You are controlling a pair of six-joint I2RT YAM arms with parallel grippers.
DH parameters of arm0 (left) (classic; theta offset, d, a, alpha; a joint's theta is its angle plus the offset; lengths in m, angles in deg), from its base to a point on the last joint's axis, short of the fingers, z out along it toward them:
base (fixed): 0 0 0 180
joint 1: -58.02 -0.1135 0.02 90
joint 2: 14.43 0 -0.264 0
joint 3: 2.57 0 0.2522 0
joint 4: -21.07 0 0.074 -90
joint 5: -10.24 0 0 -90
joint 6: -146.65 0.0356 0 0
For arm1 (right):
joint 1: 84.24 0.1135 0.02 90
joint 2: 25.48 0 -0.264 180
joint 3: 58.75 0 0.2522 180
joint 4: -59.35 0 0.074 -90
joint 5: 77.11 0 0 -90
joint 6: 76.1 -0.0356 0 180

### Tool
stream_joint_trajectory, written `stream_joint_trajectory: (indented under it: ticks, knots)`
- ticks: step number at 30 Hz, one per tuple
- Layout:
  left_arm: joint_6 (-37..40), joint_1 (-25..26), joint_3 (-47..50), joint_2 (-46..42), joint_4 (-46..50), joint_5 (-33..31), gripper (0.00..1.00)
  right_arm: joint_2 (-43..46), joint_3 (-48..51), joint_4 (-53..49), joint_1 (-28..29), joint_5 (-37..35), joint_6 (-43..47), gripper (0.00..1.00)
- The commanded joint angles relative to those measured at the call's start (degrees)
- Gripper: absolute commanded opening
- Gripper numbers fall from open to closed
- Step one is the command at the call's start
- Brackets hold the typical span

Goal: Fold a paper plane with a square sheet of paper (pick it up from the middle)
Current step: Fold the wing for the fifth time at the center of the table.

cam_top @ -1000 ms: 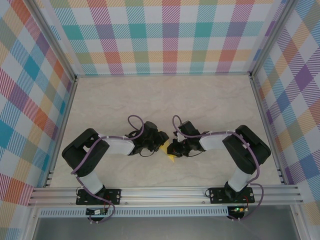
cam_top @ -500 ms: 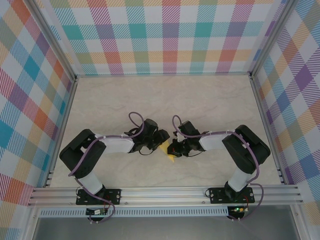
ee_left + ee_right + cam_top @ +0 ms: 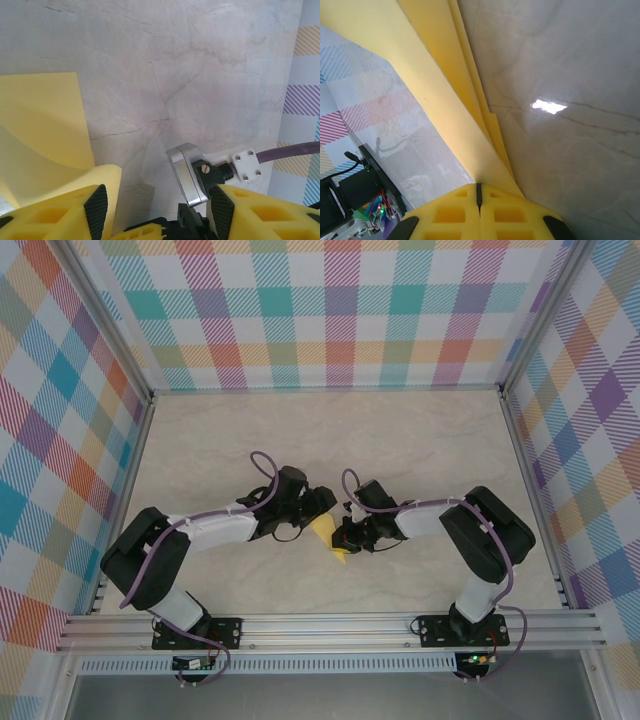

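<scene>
Yellow sheet of paper (image 3: pixel 324 533): folded, several layers stacked along one long edge in the right wrist view. It sits just toward 6 o'clock from the middle of the surface (image 3: pixel 420 440), between the two arms. One pointed end is directed at about 5 o'clock in the top view. Whether its lower part rests on the surface cannot be told. Right pincer (image 3: pixel 479 194): clenched on the sheet, both yellow fingers pressed together with the paper emerging from the seam between them. It meets the sheet from the 3 o'clock side. Left pincer (image 3: pixel 157 212): released, jaws standing apart with bare surface visible in the gap. It is positioned at about 12 o'clock of the sheet in the top view. In the left wrist view a curled flap of the paper passes behind the finger at 7 o'clock, its edge showing on the inner side; nothing is between the pads. A silver bracket (image 3: pixel 186 172) with a purple cable (image 3: pixel 292 149) shows at 4 o'clock in that view. Checked walls (image 3: pixel 340 310) enclose the surface on three sides.
</scene>
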Motion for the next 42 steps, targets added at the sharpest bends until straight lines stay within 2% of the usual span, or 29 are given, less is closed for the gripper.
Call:
stream_joint_trajectory:
  ticks: [1, 5, 11, 24, 42]
  knots:
    - [1.1, -0.3, -0.2, 1.8, -1.7, 0.7, 0.59, -3.4, 1.5, -6.5, 0.4, -5.2, -0.2, 0.03]
    - [0.5, -0.3, -0.7, 4.4, -4.7, 2.4, 0.59, -3.7, 1.3, -6.7, 0.4, -5.2, 0.0, 0.03]
    - [0.1, -1.1, -1.2, 6.2, -2.1, -1.6, 0.57, -3.8, 1.5, -6.7, 0.4, -5.3, 0.0, 0.03]
    - [0.7, -7.3, 0.6, 9.8, 0.0, -2.0, 0.54, -4.1, 0.8, -9.0, 0.4, -5.6, 1.0, 0.02]
    - [7.1, -15.3, -1.6, 10.0, 5.0, 0.4, 0.54, -4.5, 0.5, -9.3, 0.4, -5.2, 1.2, 0.02]
